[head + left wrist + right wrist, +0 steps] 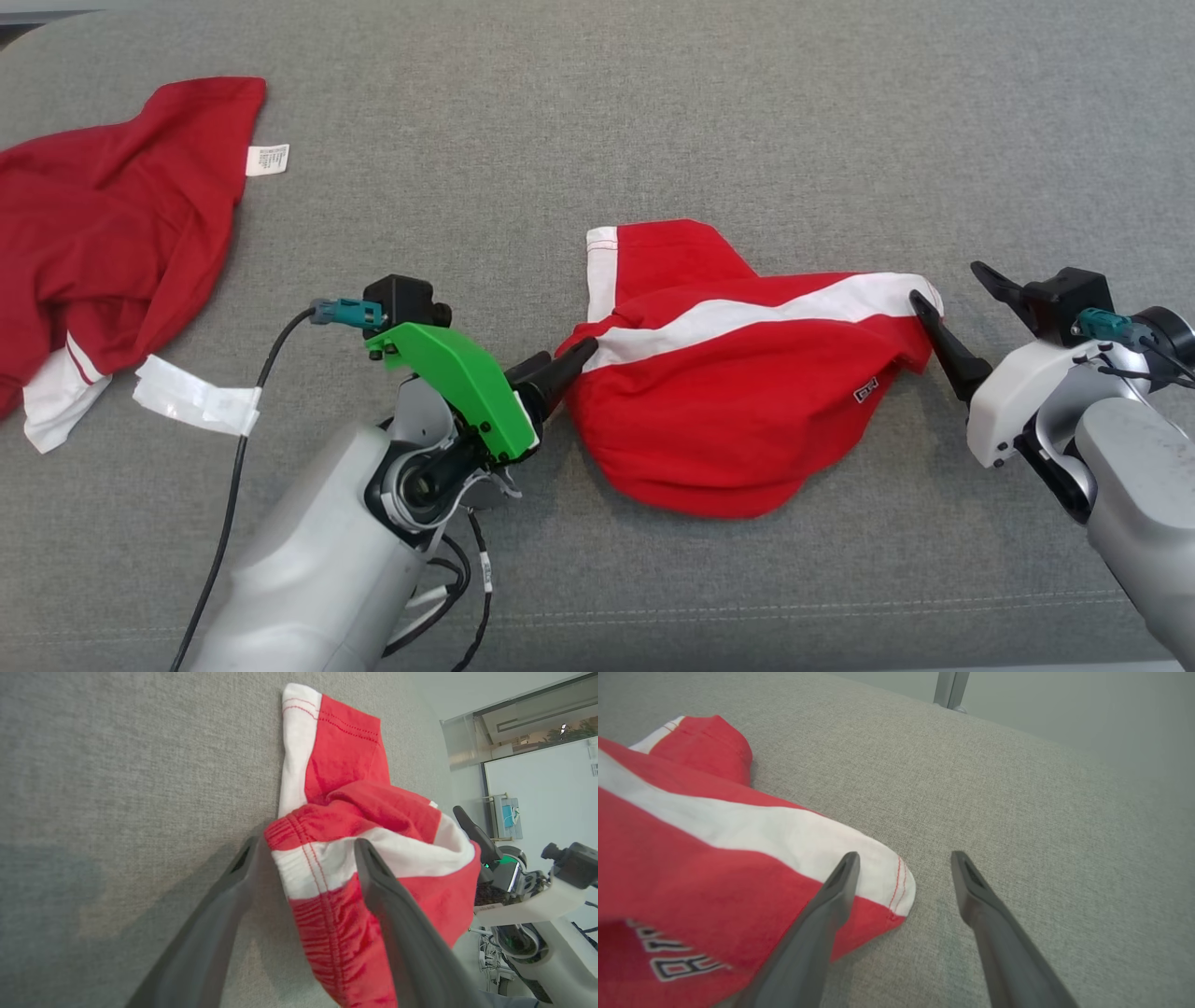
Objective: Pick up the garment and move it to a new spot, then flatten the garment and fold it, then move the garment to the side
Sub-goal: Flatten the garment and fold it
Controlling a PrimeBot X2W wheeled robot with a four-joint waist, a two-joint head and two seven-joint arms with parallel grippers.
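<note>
Two garments are lying on the grey cushion (653,112): the striped garment (738,373) at centre, long axis running 9 to 3 o'clock, and a darker red garment (112,233) at 10 o'clock. Both grippers are standing open: the left gripper (306,847) straddling its 9 o'clock hem, the right gripper (904,857) at its 3 o'clock corner. Bare cushion is stretching toward 12 o'clock.
</note>
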